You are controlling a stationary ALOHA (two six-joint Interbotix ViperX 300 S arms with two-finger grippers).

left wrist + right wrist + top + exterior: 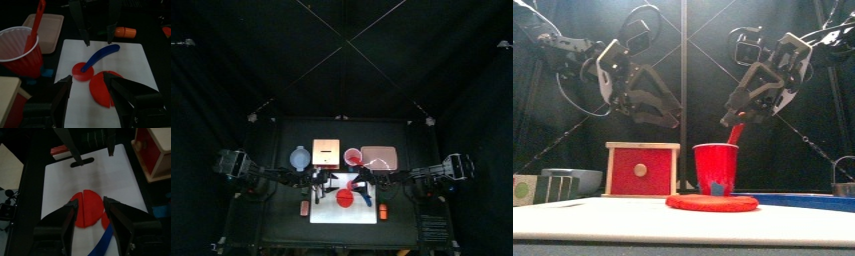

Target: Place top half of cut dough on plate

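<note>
The top half of cut dough point(85, 208) lay on the white board point(87, 178), plate point(380, 157) at one o'clock. My right gripper point(90, 210) hovered released above it; soft dough could tear or stick when pinched.

A: Between the black fingers of the left gripper point(92, 89), which colours are there?
B: Bright red dough point(101, 89) lies on a white board point(133, 60), beside a blue tool point(101, 55).
A: And further from it?
B: A red cup point(19, 47), a pale pink plate point(50, 30), an orange piece point(125, 32).
</note>
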